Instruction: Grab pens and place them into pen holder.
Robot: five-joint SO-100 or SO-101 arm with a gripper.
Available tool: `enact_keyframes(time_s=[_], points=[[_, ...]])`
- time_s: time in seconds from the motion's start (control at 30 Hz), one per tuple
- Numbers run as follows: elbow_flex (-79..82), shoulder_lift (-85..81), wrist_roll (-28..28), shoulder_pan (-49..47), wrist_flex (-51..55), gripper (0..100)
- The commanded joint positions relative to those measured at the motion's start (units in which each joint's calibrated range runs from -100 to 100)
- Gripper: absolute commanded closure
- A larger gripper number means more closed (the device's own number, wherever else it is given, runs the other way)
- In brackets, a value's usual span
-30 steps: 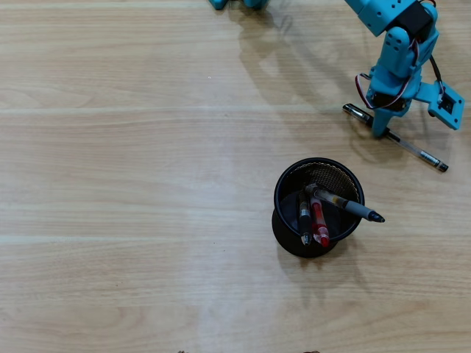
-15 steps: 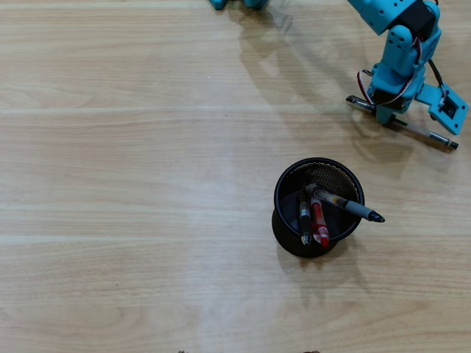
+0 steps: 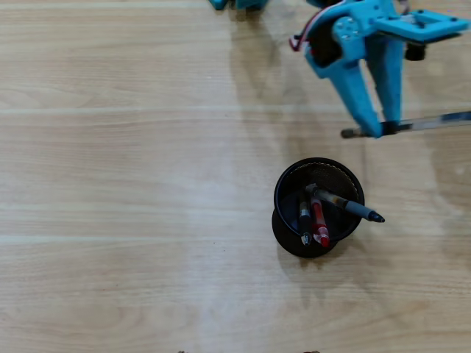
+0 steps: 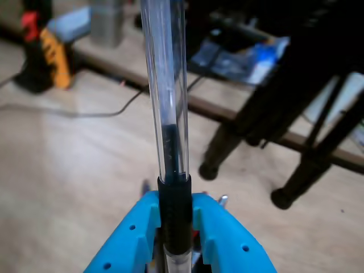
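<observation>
**Blue pincer holds a clear pen near the black cup**

Black and round, the pen holder (image 3: 316, 208) stands on the wooden table (image 3: 118, 184) in the overhead view. Three pens are inside it. A red pen (image 3: 319, 219) and a dark pen (image 3: 304, 218) lean side by side against the near rim. A grey pen (image 3: 347, 204) lies tilted across the top, and its dark tip pokes out over the rim to the right.

Little else sits on the table around the cup. A small blue part (image 3: 239, 4) of the robot shows at the top edge. Nothing lies between the cup and the pincer.

In the wrist view the background is blurry. Dark stand legs (image 4: 296, 142) rest on the table, a thin cable (image 4: 85, 112) runs across it, and an orange and black thing (image 4: 45, 57) stands at the far left.

The blue pincer (image 3: 384, 129) is up and to the right of the cup in the overhead view. Its two fingers (image 3: 355, 92) are squeezed together on a clear pen (image 3: 430, 122). That pen lies sideways, with most of it reaching out to the right edge. It is apart from the cup, not over the opening.

In the wrist view the pincer (image 4: 174, 227) grips the black band of the clear pen (image 4: 166, 85), which runs up and down across the view. Dark ink shows inside the tube.
</observation>
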Motion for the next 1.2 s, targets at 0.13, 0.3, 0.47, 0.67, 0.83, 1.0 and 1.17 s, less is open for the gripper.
enact_keyframes(time_s=[0.13,0.3,0.47,0.67,0.83,1.0,1.17], points=[[28.90,-8.15,-12.17,8.87,-34.04,98],[27.09,-6.04,-12.44,7.50,-33.69,98],[26.19,-2.91,-12.44,4.84,-34.12,98],[26.37,1.99,-12.44,3.07,-34.38,98],[26.37,5.54,-12.44,3.71,-34.38,98],[26.82,7.83,-12.44,4.44,-34.38,98],[27.00,7.66,-12.02,5.41,-33.87,91]])
